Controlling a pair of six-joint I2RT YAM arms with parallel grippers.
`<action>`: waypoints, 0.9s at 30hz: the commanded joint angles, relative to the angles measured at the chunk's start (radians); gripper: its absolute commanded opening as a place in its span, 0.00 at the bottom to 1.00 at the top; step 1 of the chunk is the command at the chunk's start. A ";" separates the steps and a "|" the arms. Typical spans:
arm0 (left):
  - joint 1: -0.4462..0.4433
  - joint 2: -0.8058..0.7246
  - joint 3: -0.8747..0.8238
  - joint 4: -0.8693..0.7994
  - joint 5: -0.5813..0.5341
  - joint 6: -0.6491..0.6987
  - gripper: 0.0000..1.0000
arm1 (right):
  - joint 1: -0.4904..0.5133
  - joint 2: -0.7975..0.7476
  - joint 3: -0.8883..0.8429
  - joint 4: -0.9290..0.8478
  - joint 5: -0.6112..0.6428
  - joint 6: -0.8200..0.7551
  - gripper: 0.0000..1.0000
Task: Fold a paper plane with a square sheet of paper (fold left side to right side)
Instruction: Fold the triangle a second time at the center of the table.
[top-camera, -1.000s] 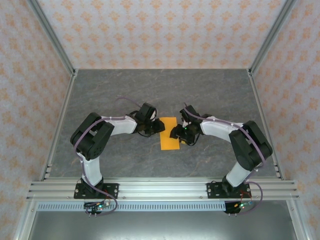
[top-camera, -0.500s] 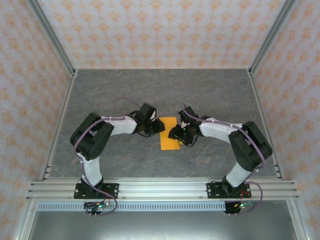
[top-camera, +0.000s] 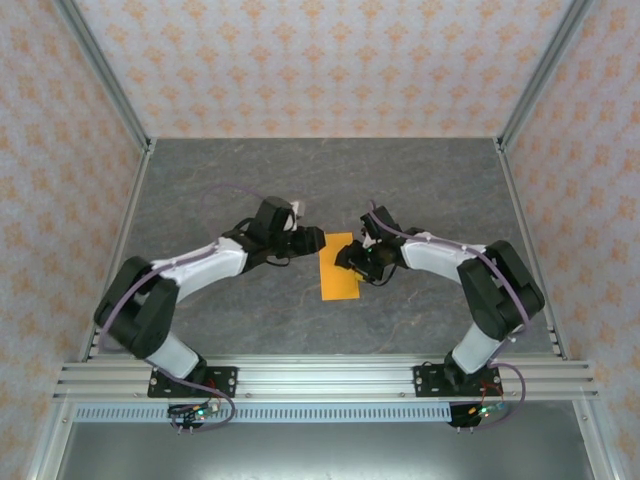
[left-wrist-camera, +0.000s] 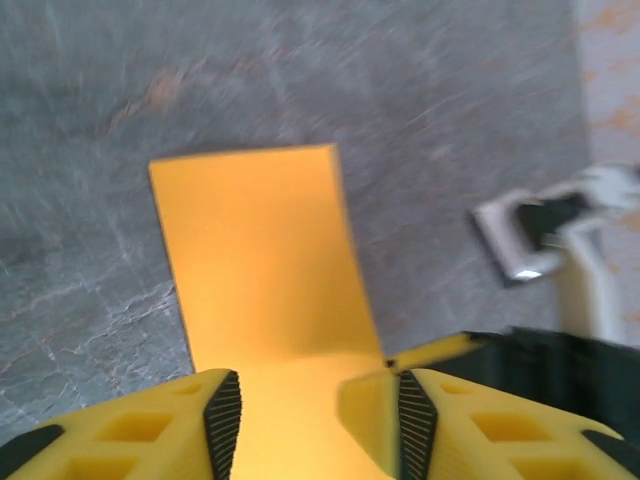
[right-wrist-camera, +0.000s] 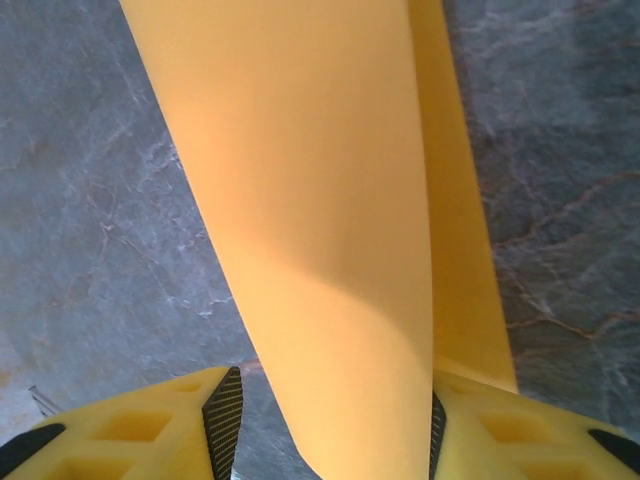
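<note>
The square sheet of paper (top-camera: 338, 276) lies mid-table as a narrow bright-orange rectangle, folded over lengthwise. My left gripper (top-camera: 314, 240) hovers at its upper left corner. In the left wrist view its jaws (left-wrist-camera: 318, 430) stand open over the paper (left-wrist-camera: 260, 260), with no grip on it. My right gripper (top-camera: 351, 258) sits at the sheet's right edge. In the right wrist view a raised top layer of the paper (right-wrist-camera: 320, 200) curves up between its open jaws (right-wrist-camera: 325, 430) and leans on the right pad (right-wrist-camera: 434, 430), while bare table shows beside the left pad (right-wrist-camera: 222, 420).
The grey marbled table (top-camera: 300, 180) is boxed in by patterned walls and metal posts. An aluminium rail (top-camera: 320, 380) runs along the near edge by the arm bases. Part of the right arm (left-wrist-camera: 545, 235) shows to the right in the left wrist view.
My left gripper has opened and let go of the paper, lifting almost straight up while its elbow swung out to the left. The right gripper has barely moved.
</note>
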 joint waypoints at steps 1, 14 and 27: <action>-0.023 -0.130 -0.086 -0.025 -0.070 0.108 0.54 | -0.010 0.023 0.055 0.025 -0.010 0.029 0.50; -0.327 -0.165 -0.163 -0.016 -0.253 0.206 0.62 | -0.012 0.062 0.137 -0.032 0.006 0.031 0.48; -0.439 0.119 0.056 -0.068 -0.361 0.239 0.69 | -0.011 0.066 0.141 -0.044 0.006 0.028 0.48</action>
